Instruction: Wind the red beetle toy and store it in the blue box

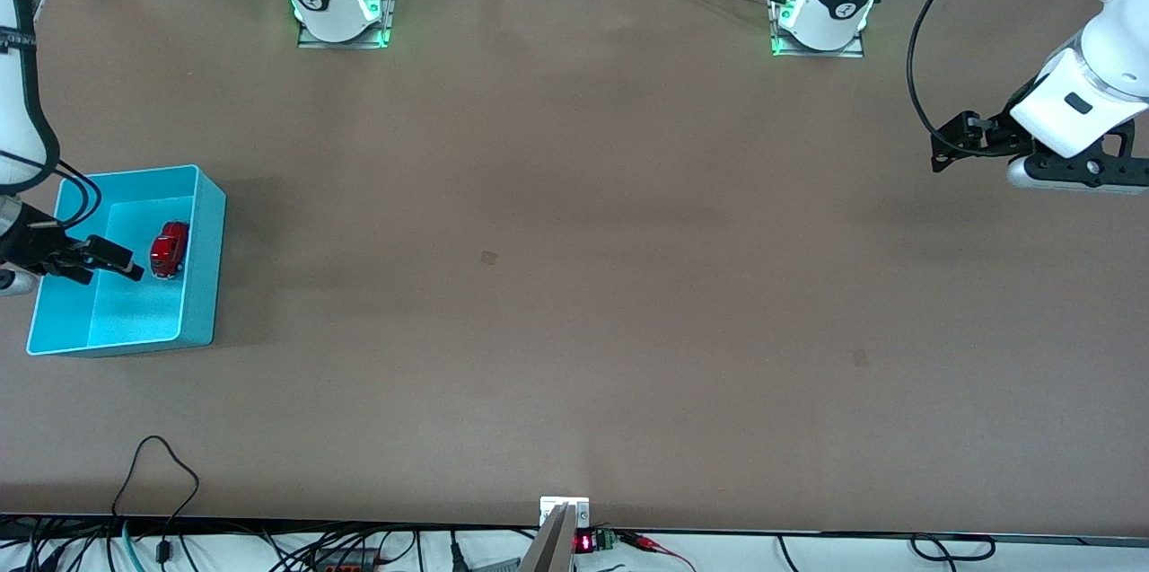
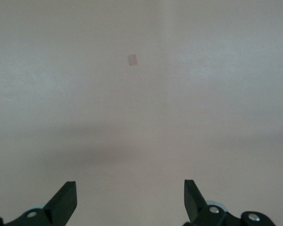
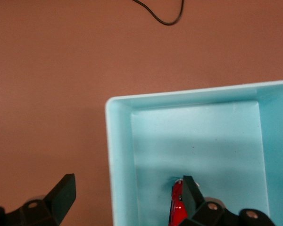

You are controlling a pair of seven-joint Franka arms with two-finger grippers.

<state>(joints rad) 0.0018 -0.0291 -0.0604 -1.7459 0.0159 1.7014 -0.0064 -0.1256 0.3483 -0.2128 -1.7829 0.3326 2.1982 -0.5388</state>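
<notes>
You'll see the red beetle toy lying inside the blue box at the front view's left edge, long axis roughly vertical, just beside the empty, spread-open right gripper, while the open left gripper waits at far right.

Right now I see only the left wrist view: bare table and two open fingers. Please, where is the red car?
Observer: The red beetle toy lies inside the blue box, at the right arm's end of the table.
Operator: Does the right gripper hold it?
Observer: No. The right gripper is open over the box, beside the toy, not touching it.
Operator: And my left gripper?
Observer: The left gripper hangs open over bare table at the left arm's end, holding nothing.
</notes>
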